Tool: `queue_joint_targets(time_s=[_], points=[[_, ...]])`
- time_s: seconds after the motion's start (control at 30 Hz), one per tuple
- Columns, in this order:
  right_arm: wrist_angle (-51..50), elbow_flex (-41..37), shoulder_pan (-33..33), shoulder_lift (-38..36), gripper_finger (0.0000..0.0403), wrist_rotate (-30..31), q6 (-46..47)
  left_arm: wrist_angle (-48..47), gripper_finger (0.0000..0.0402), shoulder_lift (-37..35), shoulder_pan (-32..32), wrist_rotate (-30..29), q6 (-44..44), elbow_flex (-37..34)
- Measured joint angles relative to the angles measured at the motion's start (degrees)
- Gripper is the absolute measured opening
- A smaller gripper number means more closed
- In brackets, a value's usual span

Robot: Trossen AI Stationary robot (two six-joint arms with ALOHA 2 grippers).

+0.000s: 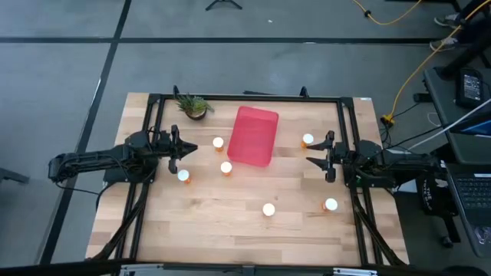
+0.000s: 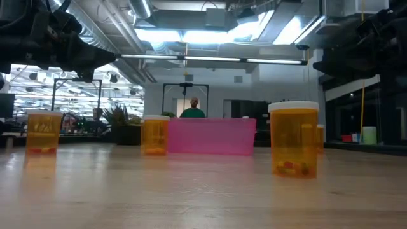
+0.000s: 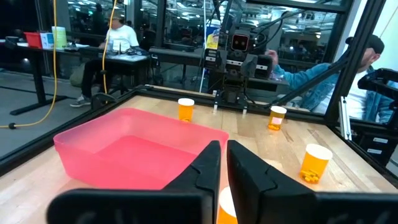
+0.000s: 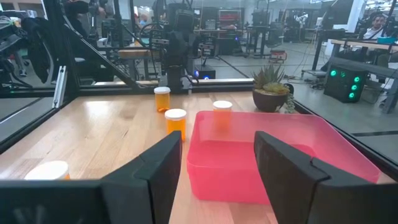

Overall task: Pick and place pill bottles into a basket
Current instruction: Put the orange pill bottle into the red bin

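Left gripper (image 1: 189, 151), fingers nearly closed and empty, and right gripper (image 1: 313, 153), half open and empty, flank the red basket (image 1: 253, 136); upright pill bottles (image 1: 218, 143) stand nearest, just ahead of each.

Six pill bottles (image 1: 218, 143), one red basket (image 1: 253, 135), one potted plant (image 1: 194, 106), two arms.

Robotics lab; workstations (image 3: 124, 53), glass partitions (image 4: 217, 28)
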Motion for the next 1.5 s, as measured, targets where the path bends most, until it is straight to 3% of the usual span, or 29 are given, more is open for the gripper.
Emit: queue_joint_targets(time_s=[0.2,0.47,0.8,1.03,1.3,1.5], points=[[-1.55,0.7,-0.02,0.08,0.0179,3.25,5.93,0.0,0.0028,0.0,0.0,-0.24,0.06,0.0],[-5.03,4.85,-0.02,0.87,0.0012,3.61,2.26,-0.02,0.0018,0.0,0.0,-2.27,2.02,0.0],[-5.22,7.24,-0.02,0.87,0.0004,6.06,1.46,5.84,0.0005,0.0,0.02,-2.75,1.6,0.01],[-5.31,9.67,-0.02,0.87,0.0027,6.14,2.95,5.93,0.0003,0.53,0.02,-2.82,1.31,3.42],[-11.27,15.16,0.0,2.03,0.0035,8.15,4.36,-3.09,0.0005,4.71,0.02,-7.21,-2.03,10.99],[-14.32,20.33,0.0,4.68,0.0053,8.22,2.08,-6.49,0.0003,8.08,0.0,-7.78,1.23,16.24]])
